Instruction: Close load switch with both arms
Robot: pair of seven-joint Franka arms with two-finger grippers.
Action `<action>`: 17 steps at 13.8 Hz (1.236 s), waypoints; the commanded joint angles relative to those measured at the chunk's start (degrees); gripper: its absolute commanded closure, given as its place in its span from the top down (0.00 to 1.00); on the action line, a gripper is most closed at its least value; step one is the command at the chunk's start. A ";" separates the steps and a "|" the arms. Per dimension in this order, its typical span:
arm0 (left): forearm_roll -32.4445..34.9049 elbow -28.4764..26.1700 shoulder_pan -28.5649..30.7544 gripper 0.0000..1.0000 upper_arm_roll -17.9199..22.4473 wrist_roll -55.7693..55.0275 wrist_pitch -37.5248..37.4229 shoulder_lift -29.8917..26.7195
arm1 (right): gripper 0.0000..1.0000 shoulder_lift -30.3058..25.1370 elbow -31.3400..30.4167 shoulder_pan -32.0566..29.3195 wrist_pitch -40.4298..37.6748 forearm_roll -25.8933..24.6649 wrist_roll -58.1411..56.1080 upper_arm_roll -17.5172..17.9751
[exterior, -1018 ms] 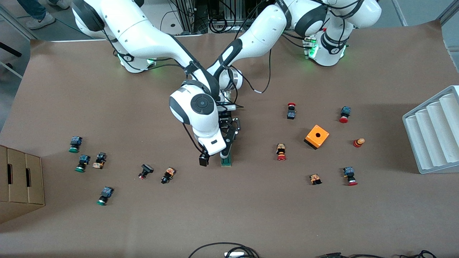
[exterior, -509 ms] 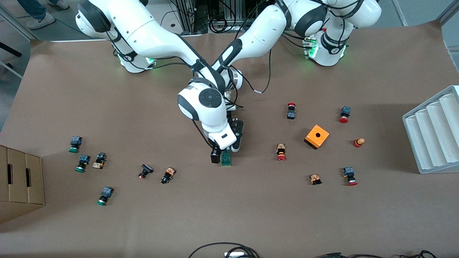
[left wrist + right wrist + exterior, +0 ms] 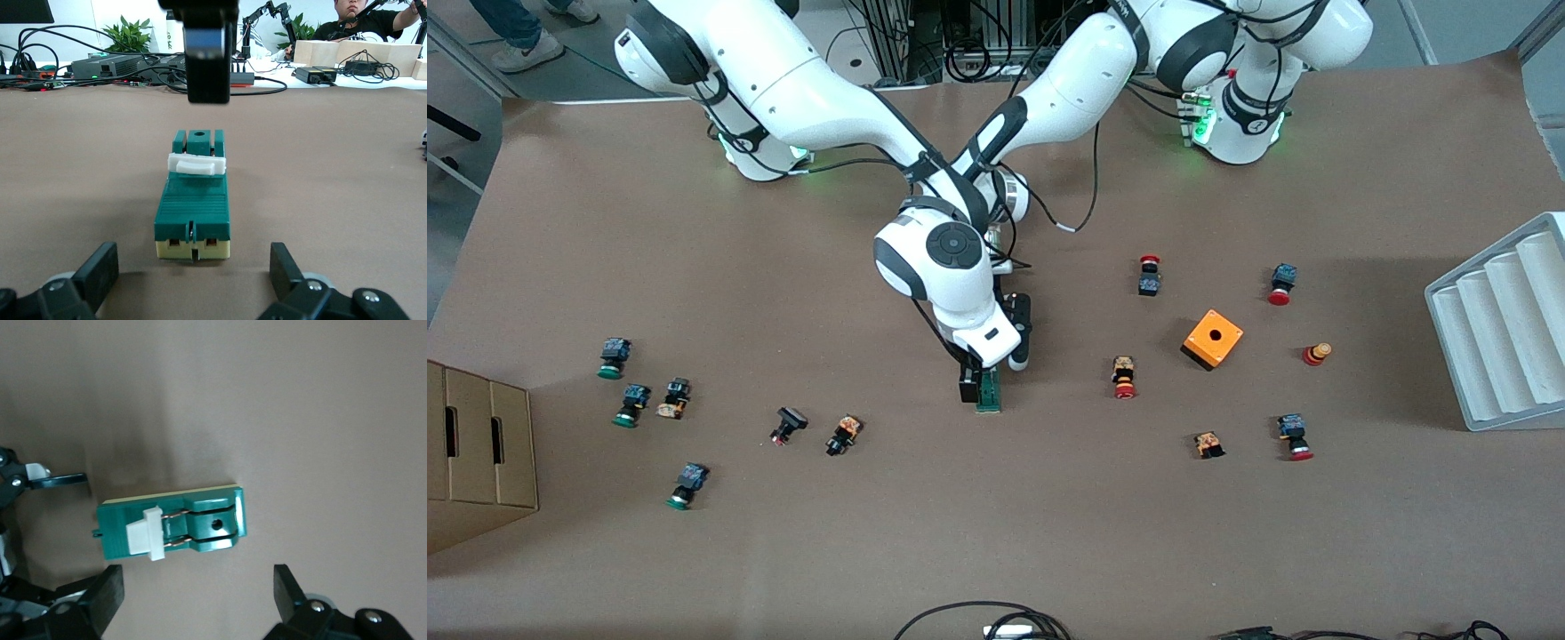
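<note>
The load switch [image 3: 988, 396] is a narrow green block with a white sliding piece [image 3: 197, 165], lying flat mid-table. My right gripper [image 3: 974, 382] hangs low over it. In the right wrist view the switch [image 3: 172, 523] lies just clear of its open gripper [image 3: 197, 597], not between the fingers. My left gripper [image 3: 1007, 351] sits on the side of the switch farther from the front camera. It is open [image 3: 193, 280], with the switch [image 3: 193, 213] on the table just ahead of the jaws. One right finger [image 3: 208, 60] hangs past the switch's other end.
An orange box [image 3: 1212, 338] and several red-capped push buttons [image 3: 1124, 378] lie toward the left arm's end, near a white ridged tray [image 3: 1503, 320]. Green-capped and other buttons [image 3: 631, 404] and a cardboard box [image 3: 476, 453] are toward the right arm's end. Cables [image 3: 996, 622] lie at the front edge.
My right gripper has swung from beside the switch to over it. My left gripper's fingers have not moved. The switch has stayed put.
</note>
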 commanded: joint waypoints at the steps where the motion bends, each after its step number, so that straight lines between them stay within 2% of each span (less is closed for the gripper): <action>1: 0.78 0.82 -0.29 1.00 0.23 -1.21 0.20 1.66 | 1.00 -0.36 -2.41 0.13 3.69 -1.23 0.27 -0.02; 10: 0.78 0.82 -0.29 1.00 0.23 -1.21 0.20 1.66 | 1.00 0.78 -3.21 0.39 6.34 -0.96 1.93 0.16; 12: 0.78 0.82 -0.29 1.00 0.23 -1.21 0.20 1.66 | 0.99 1.39 -3.12 -0.39 6.86 -0.96 3.68 3.22; 17: 0.78 0.82 -0.29 1.00 0.23 -1.21 0.20 1.66 | 0.99 1.48 -3.21 -0.13 7.04 -1.58 5.90 3.23</action>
